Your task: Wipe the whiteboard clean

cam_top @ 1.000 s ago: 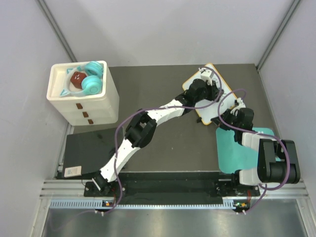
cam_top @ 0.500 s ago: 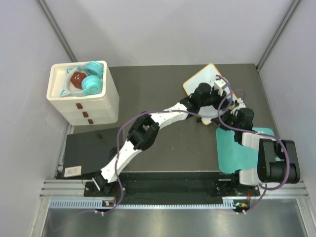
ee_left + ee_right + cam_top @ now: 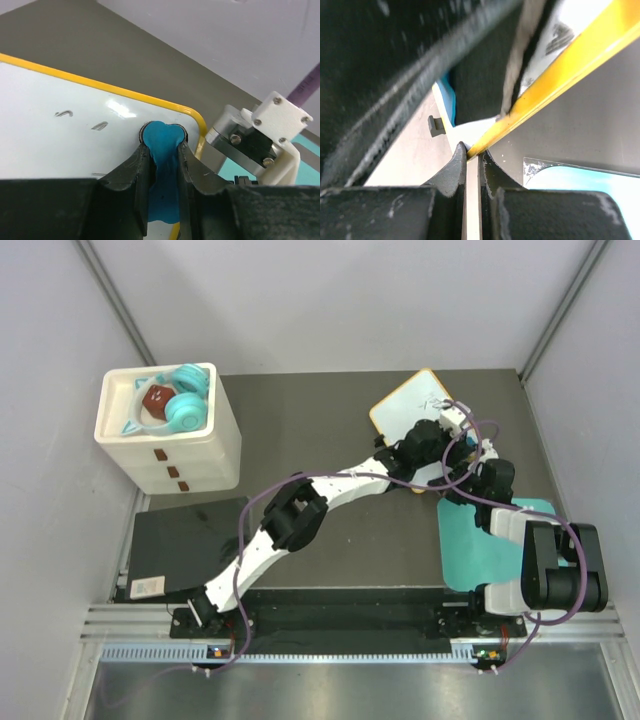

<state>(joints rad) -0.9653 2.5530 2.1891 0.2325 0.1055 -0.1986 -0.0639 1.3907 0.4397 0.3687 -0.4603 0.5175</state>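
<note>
A dark grey table holds a teal mat at its near right. Just beyond the mat, at the far right of the table, lies the whiteboard, turned diagonally, white with a yellow frame. The left arm stretches across to it. The left gripper has its fingers clamped narrowly on a blue eraser, which presses on the board near a rounded corner. The right gripper pinches the board's yellow edge. A few small dark strokes sit beside the eraser.
</note>
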